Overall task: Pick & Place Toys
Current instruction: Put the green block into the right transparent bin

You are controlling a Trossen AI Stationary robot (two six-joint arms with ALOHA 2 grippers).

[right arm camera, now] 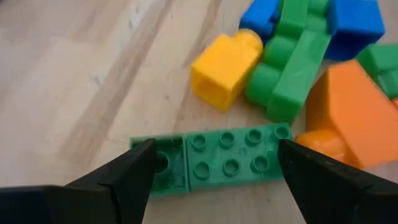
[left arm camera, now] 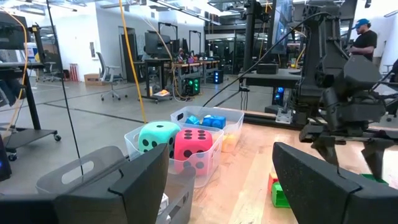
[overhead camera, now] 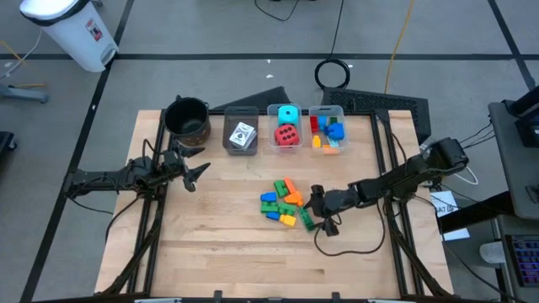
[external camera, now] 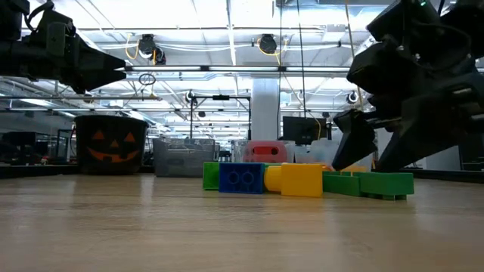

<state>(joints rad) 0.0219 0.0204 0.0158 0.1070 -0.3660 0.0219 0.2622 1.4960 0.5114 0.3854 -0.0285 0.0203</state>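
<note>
A pile of small blue, green, orange and yellow bricks (overhead camera: 282, 202) lies on the wooden table's middle. A flat green brick (right arm camera: 224, 158) lies flat at the pile's right edge. My right gripper (right arm camera: 214, 180) is open, low over this brick, one finger near each of its ends. In the low view, my right gripper (external camera: 378, 162) comes down onto the green brick (external camera: 370, 183). My left gripper (overhead camera: 194, 172) is open and empty, raised above the table's left part, near the black pot (overhead camera: 187, 118). My right gripper comes at the flat green brick from above, slanting from the table's right side. Its open fingers (right arm camera: 127, 177) stand along the brick, at its two short ends. I cannot tell whether they touch it. The brick lies flat on the table.
Three bins stand in a row at the far edge: a grey bin (overhead camera: 242, 135) with white cards, a clear bin (overhead camera: 287, 126) with a cyan and a red dotted cube, and a clear bin (overhead camera: 328, 130) with bricks. The table's near half is bare wood.
</note>
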